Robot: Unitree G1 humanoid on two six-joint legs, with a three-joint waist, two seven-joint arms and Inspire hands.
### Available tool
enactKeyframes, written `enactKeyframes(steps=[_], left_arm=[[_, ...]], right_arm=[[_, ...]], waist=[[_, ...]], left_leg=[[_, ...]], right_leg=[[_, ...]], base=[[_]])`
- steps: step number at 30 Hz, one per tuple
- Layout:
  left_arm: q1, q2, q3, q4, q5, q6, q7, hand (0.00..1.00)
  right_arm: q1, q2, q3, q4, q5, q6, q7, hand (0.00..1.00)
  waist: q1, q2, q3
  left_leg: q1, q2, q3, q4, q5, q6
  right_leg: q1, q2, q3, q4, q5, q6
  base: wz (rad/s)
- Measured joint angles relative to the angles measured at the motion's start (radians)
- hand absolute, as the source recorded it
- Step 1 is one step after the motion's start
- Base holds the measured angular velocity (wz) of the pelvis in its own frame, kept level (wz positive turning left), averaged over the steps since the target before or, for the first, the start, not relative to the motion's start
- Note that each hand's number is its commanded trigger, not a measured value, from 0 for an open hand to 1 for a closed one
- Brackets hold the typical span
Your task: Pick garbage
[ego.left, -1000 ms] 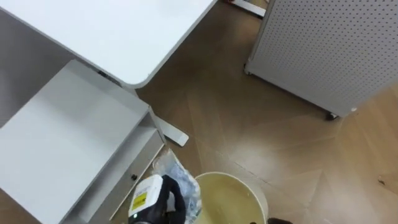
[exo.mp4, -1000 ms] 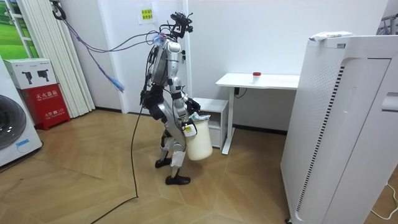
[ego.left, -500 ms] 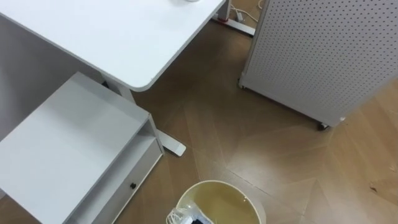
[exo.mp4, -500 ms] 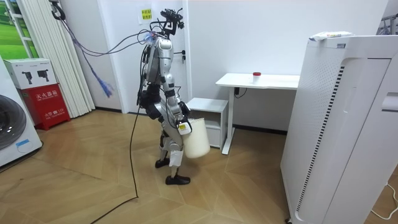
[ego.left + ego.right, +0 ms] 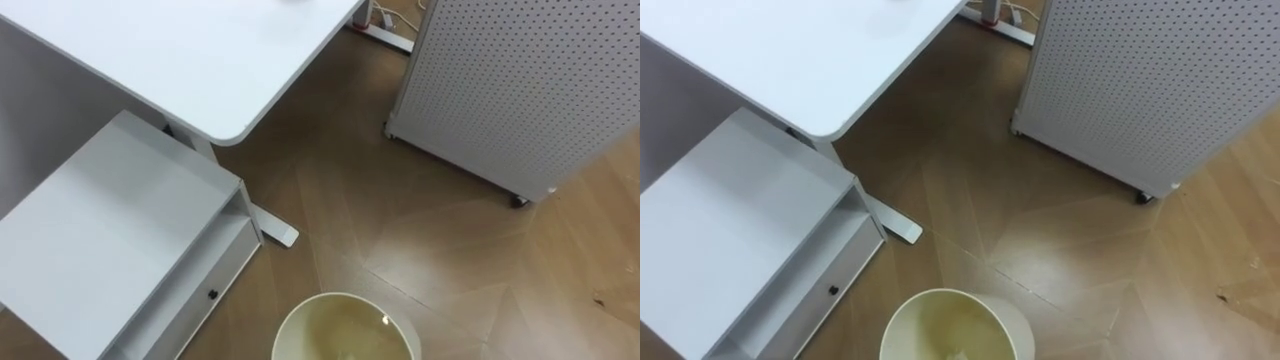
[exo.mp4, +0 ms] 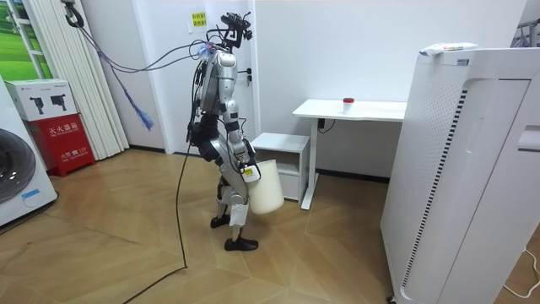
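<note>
By the white counter [image 5: 200,60] and low cabinet [image 5: 110,230], your right hand [image 6: 245,171] is at the cream bin [image 5: 345,296]; its grip I can't tell. A pale scrap [image 5: 956,353] inside looks like the garbage, so the pickup seems done

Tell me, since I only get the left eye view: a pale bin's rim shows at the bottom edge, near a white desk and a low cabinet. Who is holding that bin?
Observer: The robot. In the room view the bin sits tilted at its hips, a hand at its upper edge; which hand I cannot tell.
Operator: Anything on the desk? I see just part of it.
Observer: A small red thing stands on the desk.
Operator: And that holed panel on the right?
Observer: It is the side of a tall white unit, higher than the desk, with something flat on top.
</note>
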Motion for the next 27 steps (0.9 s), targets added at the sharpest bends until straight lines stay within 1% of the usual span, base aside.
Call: enactKeyframes(steps=[4,7,12,14,16,17,19,20,21,22,24,27], left_arm=[[-0.003,0.002,0.002,-0.028,0.001,-0.001,0.000,0.00],[-0.003,0.001,0.006,-0.028,0.023,-0.001,0.000,0.00],[0.000,0.000,0.040,-0.028,0.057,-0.001,0.003,0.00],[-0.002,0.000,0.044,-0.028,0.061,-0.002,0.006,0.00],[0.000,0.001,0.067,-0.032,0.090,-0.010,0.008,0.00],[0.006,0.006,0.088,-0.051,0.117,-0.010,0.019,0.00],[0.019,0.012,0.121,-0.075,0.156,-0.016,0.031,0.00],[0.029,0.023,0.128,-0.105,0.162,-0.016,0.044,0.00],[0.034,0.027,0.133,-0.120,0.162,-0.019,0.049,0.00],[0.040,0.032,0.142,-0.141,0.163,-0.030,0.065,0.00],[0.044,0.031,0.155,-0.164,0.164,-0.035,0.076,0.00],[0.059,0.038,0.171,-0.215,0.191,-0.044,0.104,0.00]], right_arm=[[-0.001,0.003,-0.006,0.000,0.000,0.000,0.004,1.00],[0.000,0.003,-0.011,0.004,0.001,0.000,0.013,1.00],[0.013,0.004,-0.030,0.008,0.005,0.000,0.016,1.00],[0.022,0.001,-0.030,0.009,0.006,-0.001,0.016,1.00],[0.032,-0.007,-0.041,0.014,0.002,-0.001,0.018,1.00],[0.037,-0.010,-0.050,0.013,-0.005,-0.001,0.019,1.00],[0.049,-0.019,-0.049,0.012,-0.019,-0.002,0.023,1.00],[0.058,-0.024,-0.050,0.009,-0.012,-0.002,0.024,1.00],[0.062,-0.026,-0.050,0.008,-0.005,-0.002,0.025,1.00],[0.067,-0.031,-0.050,0.008,0.002,-0.002,0.027,1.00],[0.080,-0.035,-0.053,0.007,0.001,-0.002,0.031,1.00],[0.103,-0.037,-0.109,0.008,-0.001,-0.001,0.038,1.00]], waist=[[0.002,0.001,-0.0004],[0.004,0.002,-0.0007],[0.008,0.005,-0.0011],[0.022,0.008,-0.0017],[0.032,0.020,-0.0075],[0.032,0.026,-0.0091],[0.034,0.033,-0.0082],[0.034,0.034,-0.0083],[0.035,0.034,-0.0081],[0.035,0.035,-0.0079],[0.034,0.036,-0.0081],[0.031,0.038,-0.0093]], left_leg=[[0.000,0.001,0.000,0.000,0.000,0.000],[0.007,0.000,0.001,-0.001,0.000,0.000],[0.042,-0.001,0.004,-0.010,0.000,0.000],[0.060,-0.001,0.007,-0.017,0.000,-0.001],[0.074,-0.001,0.008,-0.021,0.000,-0.001],[0.077,0.000,0.007,-0.022,0.000,-0.001],[0.101,0.000,0.004,-0.032,0.001,-0.002],[0.117,-0.001,0.004,-0.039,0.001,-0.002],[0.124,-0.002,0.004,-0.044,0.001,-0.002],[0.141,-0.003,0.006,-0.053,0.002,-0.003],[0.175,-0.003,0.007,-0.072,0.002,-0.003],[0.235,-0.005,0.011,-0.109,0.003,-0.003]], right_leg=[[0.000,0.003,0.003,-0.001,0.000,0.000],[0.005,0.003,0.005,0.000,0.000,0.000],[0.035,0.003,0.008,-0.005,0.000,0.001],[0.048,0.003,0.009,-0.015,0.001,0.000],[0.063,0.003,0.007,-0.020,0.002,0.000],[0.071,0.003,0.001,-0.025,0.003,0.001],[0.099,0.005,-0.006,-0.040,0.006,0.002],[0.114,0.005,-0.006,-0.045,0.005,0.003],[0.121,0.006,-0.006,-0.050,0.006,0.004],[0.138,0.007,-0.006,-0.060,0.008,0.007],[0.173,0.011,-0.009,-0.078,0.011,0.011],[0.227,0.012,-0.009,-0.108,0.013,0.017]], base=[[0.00],[0.00],[0.00],[-0.08],[-0.02],[0.05],[0.05],[0.00],[0.00],[-0.04],[-0.03],[-0.03]])
